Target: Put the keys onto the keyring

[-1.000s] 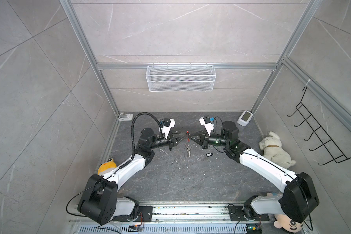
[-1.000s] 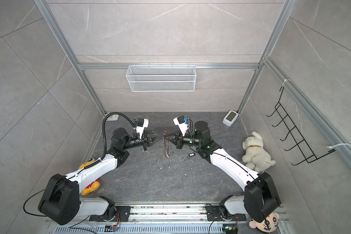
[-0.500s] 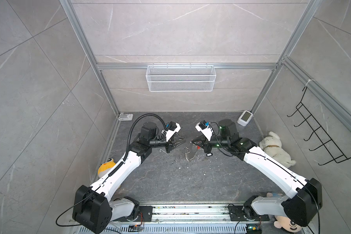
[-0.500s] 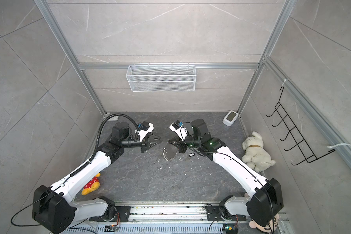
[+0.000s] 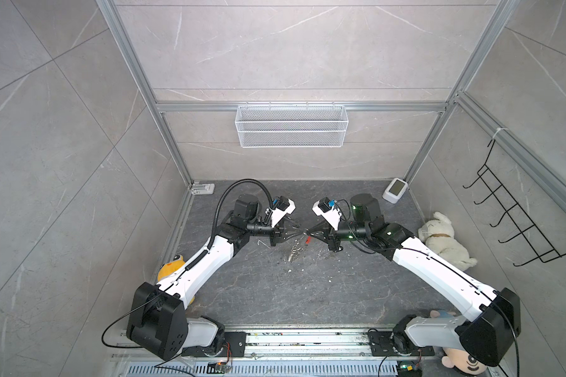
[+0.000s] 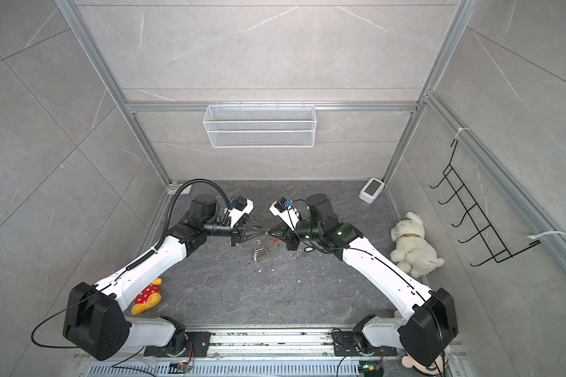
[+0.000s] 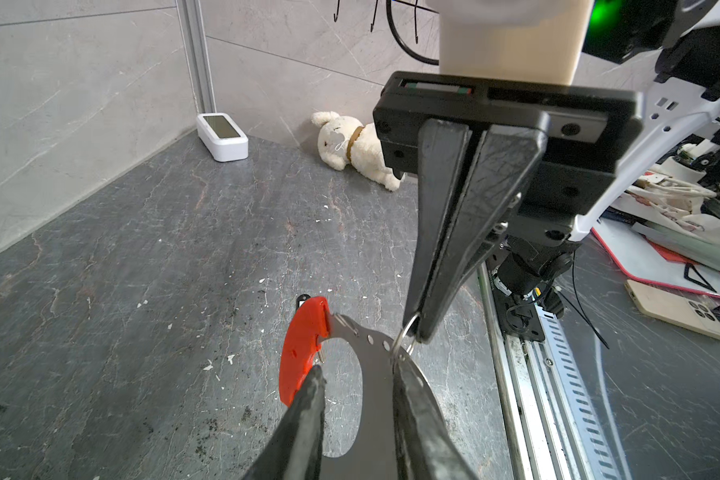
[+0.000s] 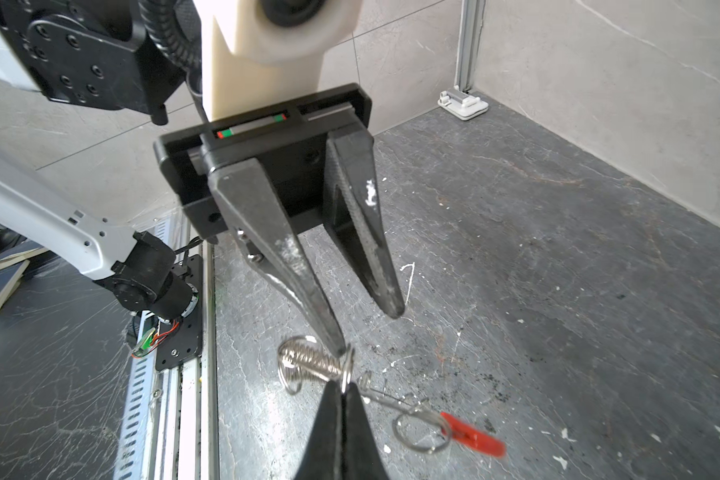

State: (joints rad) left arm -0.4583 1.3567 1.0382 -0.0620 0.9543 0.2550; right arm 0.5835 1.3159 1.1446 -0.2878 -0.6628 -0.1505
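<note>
Keyring point(image 8: 312, 361), the thin silver wire loop w/ curved red plastic bar & a bunch of small silver pieces: where's it at?

— Up off the dark grey stone floor point(image 5: 275, 293), strung btwn the two claws. Right claw point(image 7: 415, 328) is pinched tight on one small ring of it. Left claw point(image 8: 366, 327) is narrow but parted. One fingertip touches that same ring, the other tip is clear of it, and a flat silver part lies btwn its fingers.

And the key?

— Small black tag-like key w/ white face point(image 6: 307, 249) lies on the floor, below & behind the right claw. Neither claw is on it.

So which step?

— Imo readying the ring: steadying it, maybe prying a gap. Threading not yet begun.

Next move needs?

— One claw must hold the ring alone w/o letting it swing. Then the other can drop to the key and pinch its body, leaving its tiny ring free. Needs fine alignment, and the dangling pieces could get in the way.

Arms?

— Both stretched forward & inward, wrists level. Claws point at each other approx. horizontal, tip to tip.
</note>
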